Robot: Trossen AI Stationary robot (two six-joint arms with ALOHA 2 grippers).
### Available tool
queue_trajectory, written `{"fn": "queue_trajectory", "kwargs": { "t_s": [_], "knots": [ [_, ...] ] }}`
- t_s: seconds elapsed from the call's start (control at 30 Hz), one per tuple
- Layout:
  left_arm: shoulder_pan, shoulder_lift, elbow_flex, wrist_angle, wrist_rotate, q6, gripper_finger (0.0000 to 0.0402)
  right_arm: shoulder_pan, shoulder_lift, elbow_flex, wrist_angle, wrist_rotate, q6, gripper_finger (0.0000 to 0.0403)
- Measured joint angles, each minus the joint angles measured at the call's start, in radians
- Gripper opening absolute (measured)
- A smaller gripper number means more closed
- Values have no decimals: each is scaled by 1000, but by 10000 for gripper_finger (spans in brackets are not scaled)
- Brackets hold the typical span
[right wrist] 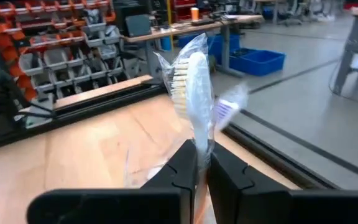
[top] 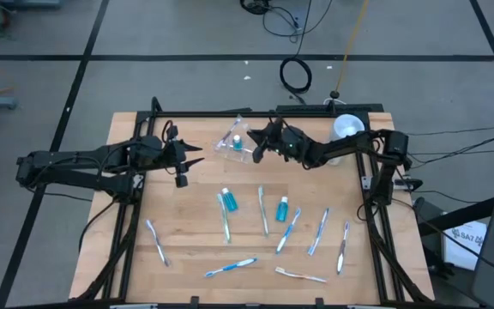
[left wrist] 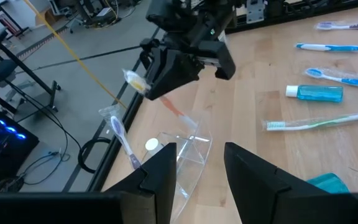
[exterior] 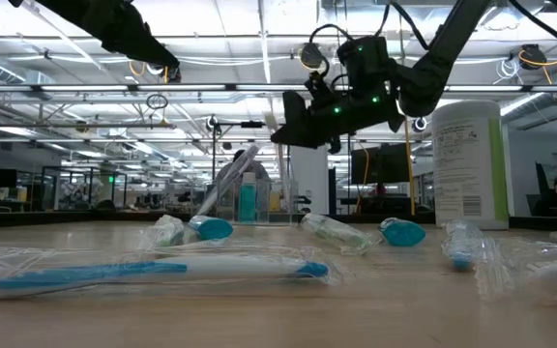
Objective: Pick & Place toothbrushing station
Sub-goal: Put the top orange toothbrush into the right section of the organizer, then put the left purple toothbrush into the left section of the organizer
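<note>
My right gripper (top: 257,144) hangs over the table's far middle, shut on a wrapped toothbrush (right wrist: 191,93) with an orange handle (left wrist: 174,111). Just under it is the clear plastic cup (top: 230,142), which holds a purple-and-white toothbrush (left wrist: 120,134) and a teal item (top: 237,143). My left gripper (top: 191,159) is open and empty, left of the cup, its fingers pointing at the cup (left wrist: 188,152). Two teal mouthwash bottles (top: 228,202) (top: 283,208) and several wrapped toothbrushes (top: 230,268) lie flat on the table nearer the front. My right gripper pinches the wrapped toothbrush between its two fingers, just below the bristle head (right wrist: 194,134). The head (left wrist: 135,81) sticks out past the fingertips. The handle slants down toward the cup, clear of the table. Whether its lower end (left wrist: 185,119) touches the cup's rim, I cannot tell.
A tall white canister (top: 346,129) stands at the table's far right corner, also in the low view (exterior: 467,164). Black frame rails (top: 376,215) run along the table's sides. The loose toothbrushes spread across the near half (top: 320,232).
</note>
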Motion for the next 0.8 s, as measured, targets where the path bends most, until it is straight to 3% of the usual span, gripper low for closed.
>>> {"fn": "queue_trajectory", "kwargs": {
  "t_s": [0.17, 0.8],
  "knots": [
    [0, 0, 0, 0, 0, 0, 141, -15, 1, 0, -65, -3, 73, 30],
    [0, 0, 0, 0, 0, -32, 141, -11, -8, 0, -96, -4, -20, 161]
  ]
}}
